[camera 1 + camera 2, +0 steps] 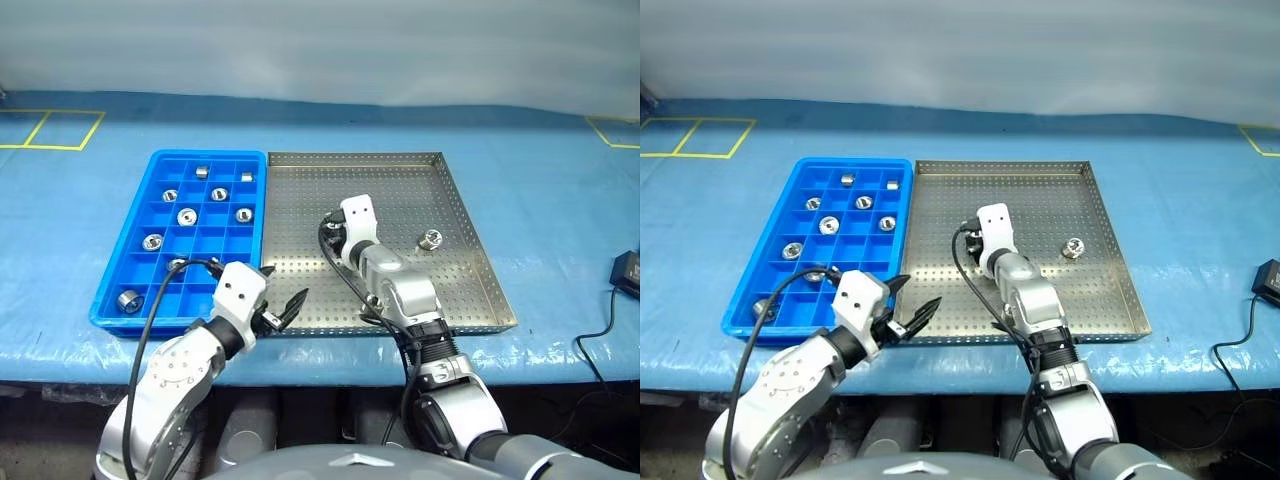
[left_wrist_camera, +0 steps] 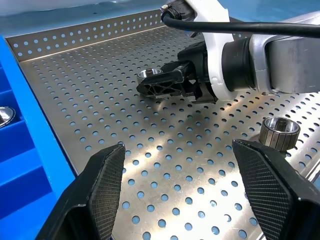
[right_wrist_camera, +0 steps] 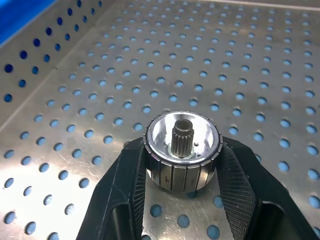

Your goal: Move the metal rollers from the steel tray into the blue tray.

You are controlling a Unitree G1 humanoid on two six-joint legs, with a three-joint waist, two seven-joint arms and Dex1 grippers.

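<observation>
Right end effector (image 3: 181,200) clamps a metal roller (image 3: 182,150) between its fingers.

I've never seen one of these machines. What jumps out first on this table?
Probably the right gripper, shut on a shiny metal roller on the steel tray in the middle of the table. Beside the steel tray sits the bright blue tray, with several rollers lying in its square compartments. Two more rollers lie loose on the steel tray.
</observation>
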